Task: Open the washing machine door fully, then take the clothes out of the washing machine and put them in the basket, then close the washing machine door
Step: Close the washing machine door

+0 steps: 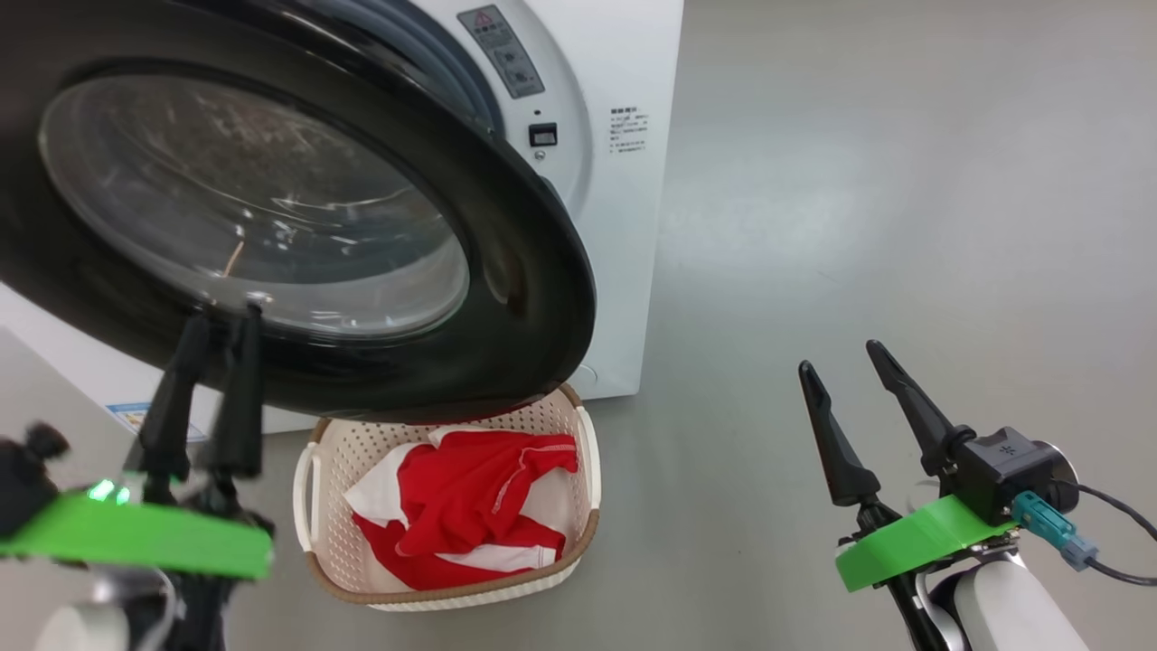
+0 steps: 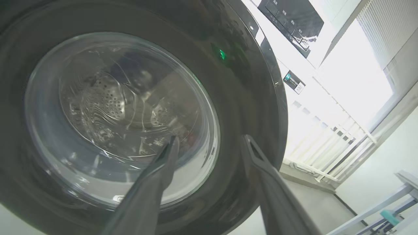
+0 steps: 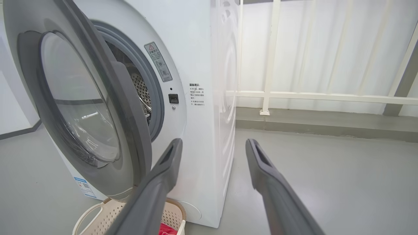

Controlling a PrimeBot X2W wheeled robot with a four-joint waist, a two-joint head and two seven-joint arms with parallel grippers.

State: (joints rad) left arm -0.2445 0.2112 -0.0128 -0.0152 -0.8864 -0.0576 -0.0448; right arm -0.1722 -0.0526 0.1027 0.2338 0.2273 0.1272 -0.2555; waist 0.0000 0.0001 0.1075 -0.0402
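Washing machine door (image 1: 506, 298): ajar, overhanging basket (image 1: 452, 592) holding red clothes (image 1: 461, 506). Left jaws: apart, at its glass, possibly touching. Right jaws: apart, idle. Risk: push glancing off slick glass; door left unlatched.

one washing machine (image 1: 624, 181), far left. one round door (image 1: 533, 271) on it. one basket (image 1: 452, 592) near it, holding one pile of red clothes (image 1: 461, 506). two end effectors, the left end effector (image 1: 226, 313) and the right end effector (image 1: 839, 355), with two fingers (image 1: 830, 434) each.

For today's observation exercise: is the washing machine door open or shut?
Open: the door stands angled away from the washing machine, the steel drum showing through the gap.
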